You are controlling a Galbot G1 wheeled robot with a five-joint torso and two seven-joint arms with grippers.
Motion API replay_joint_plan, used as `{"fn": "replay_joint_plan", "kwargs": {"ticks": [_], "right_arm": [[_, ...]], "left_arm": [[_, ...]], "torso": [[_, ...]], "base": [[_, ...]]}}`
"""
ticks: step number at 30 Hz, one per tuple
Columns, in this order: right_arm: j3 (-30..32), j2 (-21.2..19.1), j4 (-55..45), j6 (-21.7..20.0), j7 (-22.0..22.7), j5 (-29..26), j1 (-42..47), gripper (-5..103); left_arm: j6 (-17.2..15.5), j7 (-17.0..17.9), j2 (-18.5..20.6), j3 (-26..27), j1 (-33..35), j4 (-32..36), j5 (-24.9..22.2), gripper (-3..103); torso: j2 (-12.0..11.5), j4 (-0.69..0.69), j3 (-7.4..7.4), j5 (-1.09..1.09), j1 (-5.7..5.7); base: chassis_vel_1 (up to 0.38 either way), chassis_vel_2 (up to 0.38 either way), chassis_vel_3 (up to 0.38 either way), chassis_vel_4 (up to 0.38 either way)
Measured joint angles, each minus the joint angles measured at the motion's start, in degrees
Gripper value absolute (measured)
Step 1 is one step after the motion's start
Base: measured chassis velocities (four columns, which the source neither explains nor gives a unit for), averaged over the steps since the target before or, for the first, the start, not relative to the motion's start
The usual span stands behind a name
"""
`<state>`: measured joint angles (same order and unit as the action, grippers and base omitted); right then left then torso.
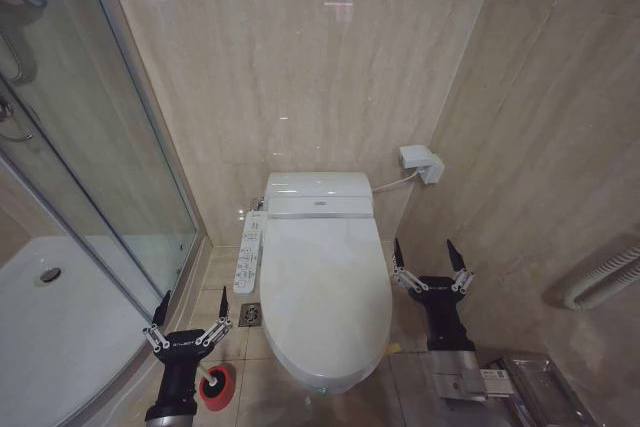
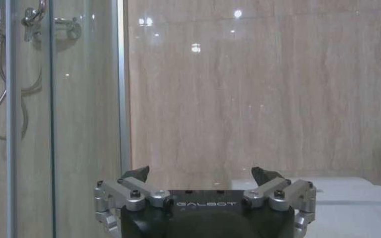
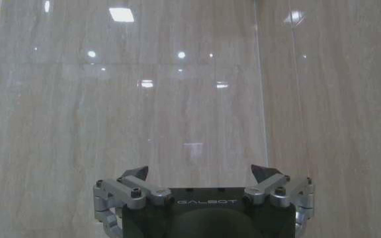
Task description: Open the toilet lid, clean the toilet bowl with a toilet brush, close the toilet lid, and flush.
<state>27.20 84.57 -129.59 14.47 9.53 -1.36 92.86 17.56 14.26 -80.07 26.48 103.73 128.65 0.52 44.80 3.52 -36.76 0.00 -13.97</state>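
The glossy white toilet lid [image 1: 325,292] lies flat and closed, hiding the toilet bowl beneath it. A long white button panel [image 1: 249,250] runs along the toilet's left side. My left gripper [image 1: 192,302] hangs open to the left of the toilet, above a small red round holder cup [image 1: 217,386] on the floor; the toilet brush's pale handle shows in part beside the gripper body. My right gripper [image 1: 428,252] stands open to the right of the toilet. Both hold nothing. In the left wrist view the left gripper [image 2: 204,173] faces the wall; in the right wrist view the right gripper [image 3: 200,171] faces the wall too.
A glass shower enclosure [image 1: 90,177] with a white tray [image 1: 50,317] fills the left. Tiled walls close in behind and to the right. A floor drain [image 1: 249,315] sits beside the toilet. A white wall box [image 1: 421,163] and a grey hose [image 1: 605,277] are on the right.
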Motion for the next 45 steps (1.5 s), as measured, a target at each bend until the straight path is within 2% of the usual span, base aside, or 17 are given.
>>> {"fn": "replay_joint_plan", "kwargs": {"ticks": [45], "right_arm": [[0.0,0.0,0.0,0.0,0.1,0.1,0.0,100]], "left_arm": [[0.0,0.0,0.0,0.0,0.0,0.0,0.0,100]], "torso": [[0.0,0.00,0.00,0.00,0.00]], "base": [[0.000,0.000,0.000,0.000]]}}
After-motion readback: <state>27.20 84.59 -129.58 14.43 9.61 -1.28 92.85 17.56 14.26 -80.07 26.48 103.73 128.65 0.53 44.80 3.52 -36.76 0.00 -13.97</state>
